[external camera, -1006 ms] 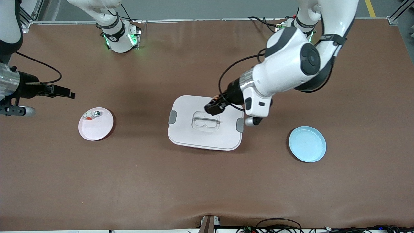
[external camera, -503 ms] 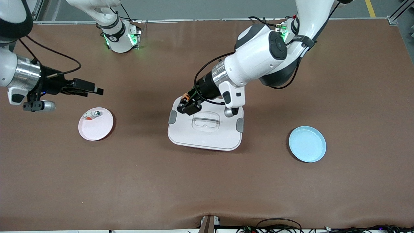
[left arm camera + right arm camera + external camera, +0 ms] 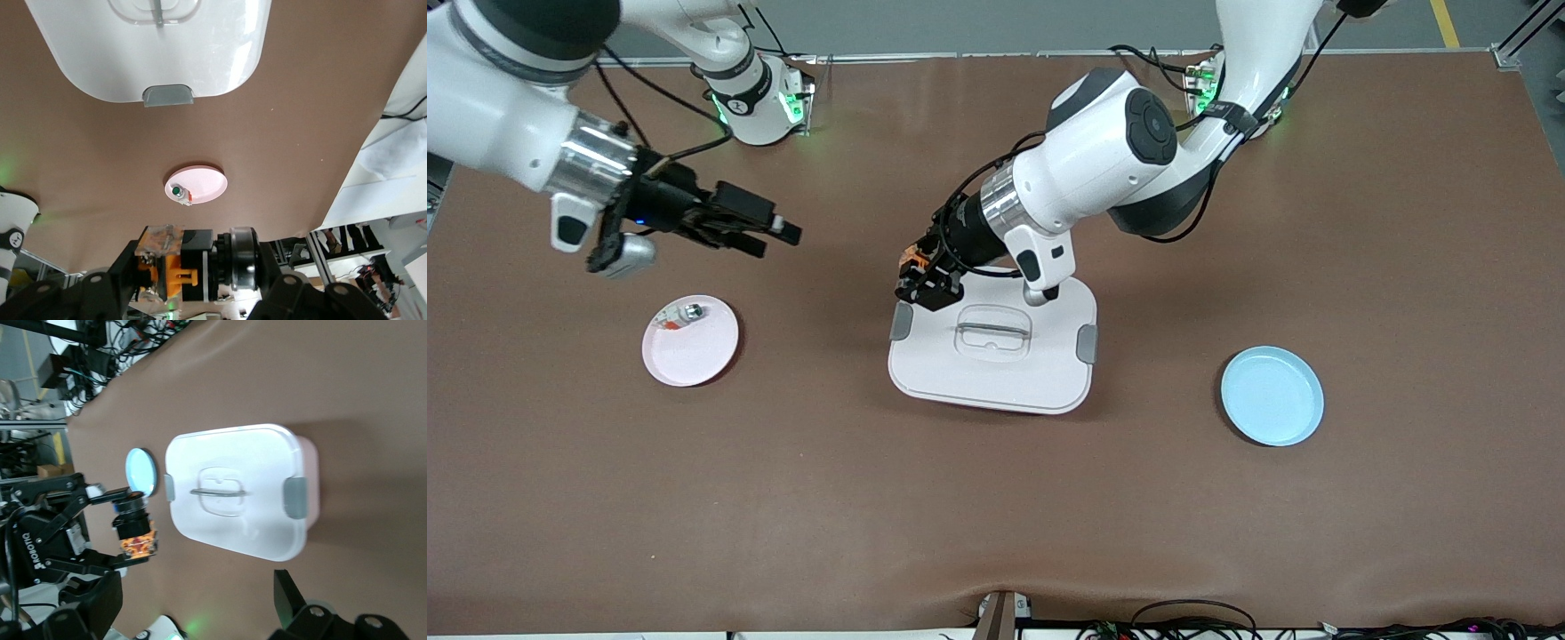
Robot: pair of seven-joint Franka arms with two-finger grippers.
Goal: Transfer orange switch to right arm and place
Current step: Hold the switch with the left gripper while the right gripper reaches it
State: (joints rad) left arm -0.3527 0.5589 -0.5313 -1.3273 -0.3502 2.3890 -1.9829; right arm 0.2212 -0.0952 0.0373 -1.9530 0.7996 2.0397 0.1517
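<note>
Chunky orange-and-clear switch with round black knob-like end: clamped in the closed jaws of the left gripper (image 3: pixel 919 277), in the air over the corner of the white box lid toward the right arm's end of the bench; in the left wrist view the orange body (image 3: pixel 168 263) sits between the black fingers, and in the right wrist view it shows as an orange-and-black bit (image 3: pixel 139 545) at the gripper tip. White rounded-rectangular plastic box with grey side latches and a recessed lid handle (image 3: pixel 996 369): mid-bench, lid on. Left arm, white with black joint bands (image 3: pixel 1103 164): reaches from its base across the box. Right gripper, black two-finger type (image 3: pixel 769 233): jaws wide open, empty, in the air over bare brown bench above the pink plate's end, well apart from the switch. Small round pink plate (image 3: pixel 694 356): toward the right arm's end, carrying a small silver-and-clear part with a red bit (image 3: pixel 680 315) near its rim. Round light-blue plate (image 3: pixel 1272 396): toward the left arm's end, on the brown bench (image 3: pixel 996 516).
</note>
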